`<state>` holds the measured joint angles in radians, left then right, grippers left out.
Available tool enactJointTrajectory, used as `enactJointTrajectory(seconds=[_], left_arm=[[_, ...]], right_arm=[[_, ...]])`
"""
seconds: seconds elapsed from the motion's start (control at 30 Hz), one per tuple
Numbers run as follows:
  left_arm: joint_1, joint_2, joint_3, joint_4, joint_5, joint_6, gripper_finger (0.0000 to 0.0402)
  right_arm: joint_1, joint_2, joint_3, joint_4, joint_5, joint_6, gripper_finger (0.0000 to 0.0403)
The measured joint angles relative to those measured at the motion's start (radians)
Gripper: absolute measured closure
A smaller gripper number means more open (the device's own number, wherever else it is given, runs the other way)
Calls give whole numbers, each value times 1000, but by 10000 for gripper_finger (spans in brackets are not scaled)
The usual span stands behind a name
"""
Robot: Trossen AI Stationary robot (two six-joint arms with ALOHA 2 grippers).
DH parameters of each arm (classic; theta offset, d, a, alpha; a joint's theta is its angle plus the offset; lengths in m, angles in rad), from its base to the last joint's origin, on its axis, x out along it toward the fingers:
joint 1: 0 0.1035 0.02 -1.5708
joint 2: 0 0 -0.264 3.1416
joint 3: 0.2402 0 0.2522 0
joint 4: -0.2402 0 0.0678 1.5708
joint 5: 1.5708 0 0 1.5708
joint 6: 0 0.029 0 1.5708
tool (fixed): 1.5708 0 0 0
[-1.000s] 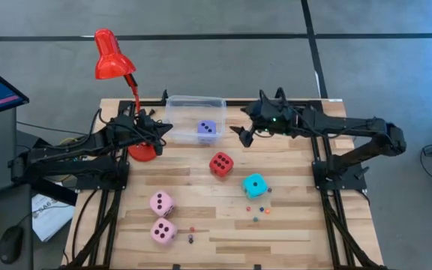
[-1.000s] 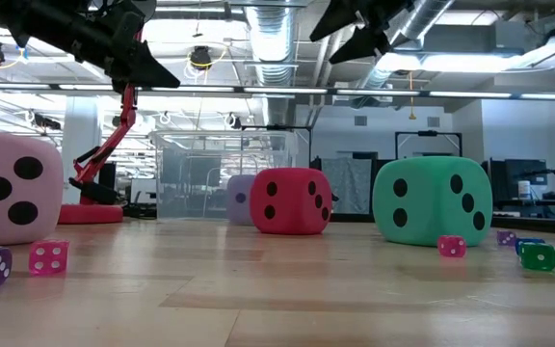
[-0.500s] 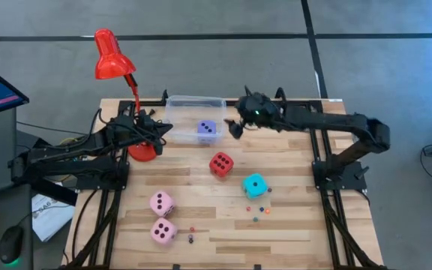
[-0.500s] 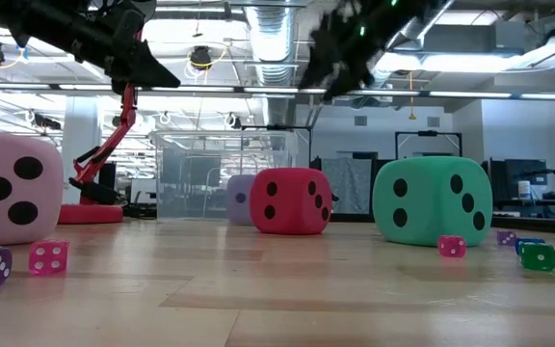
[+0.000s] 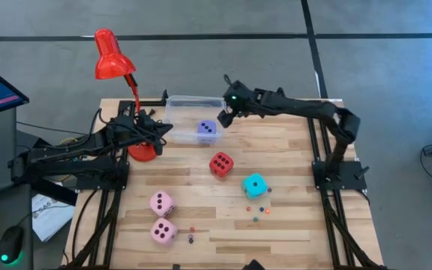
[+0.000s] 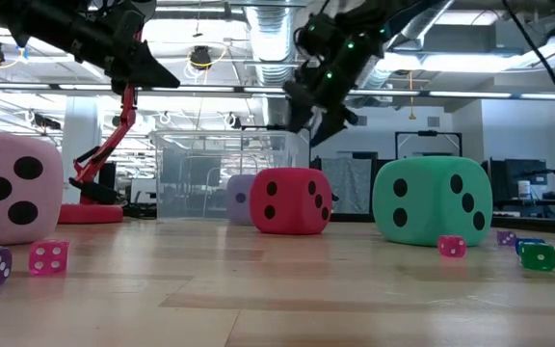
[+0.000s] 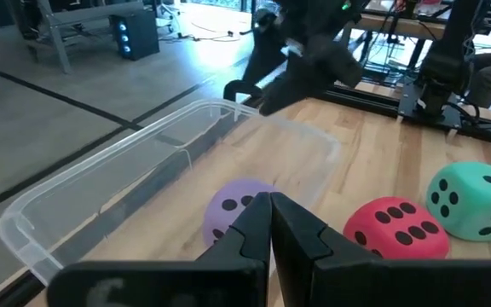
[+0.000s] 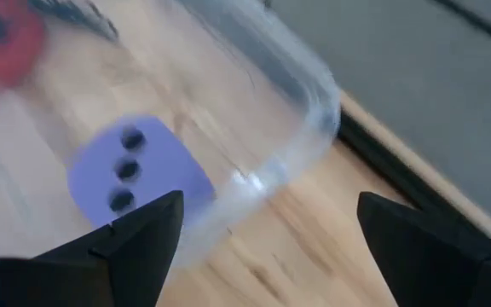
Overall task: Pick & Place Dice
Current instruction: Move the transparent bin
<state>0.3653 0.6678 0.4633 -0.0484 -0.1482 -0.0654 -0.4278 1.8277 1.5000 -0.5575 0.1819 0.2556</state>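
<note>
The lavender die [image 5: 207,129] lies inside the clear bin [image 5: 177,105] at the table's far side. On the bare wood sit the red die [image 5: 220,163], the cyan die [image 5: 255,184] and two pink dice [image 5: 162,202] [image 5: 163,230]. My right gripper [image 5: 221,118] hangs open in the air over the bin's right end; its wrist view shows the lavender die [image 8: 135,175] and the bin's rim [image 8: 314,111] below the spread fingers [image 8: 271,226]. My left gripper [image 5: 163,129] is shut and waits at the bin's left end, pointing at the lavender die [image 7: 241,205].
A red desk lamp [image 5: 113,56] stands with its base [image 5: 142,152] at the table's far left, beside my left arm. Several tiny coloured dice [image 5: 257,214] are scattered near the cyan die and the pink dice. Bare wood lies between the red die and the bin.
My right gripper has swung toward the table's left and far edge, from beside the red die's far side to over the bin's right end, and has come down lower. It has stayed open. The dice have kept their places.
</note>
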Motion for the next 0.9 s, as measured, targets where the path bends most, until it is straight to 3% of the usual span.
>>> enactJointTrajectory(seconds=[0.23, 0.9], left_arm=[[1, 1, 0, -5, -1, 0, 402], [0, 1, 0, -22, -3, 0, 402]], right_arm=[[-1, 90, 103, -48, -1, 22, 65], [-12, 109, 115, -92, -82, 96, 177]])
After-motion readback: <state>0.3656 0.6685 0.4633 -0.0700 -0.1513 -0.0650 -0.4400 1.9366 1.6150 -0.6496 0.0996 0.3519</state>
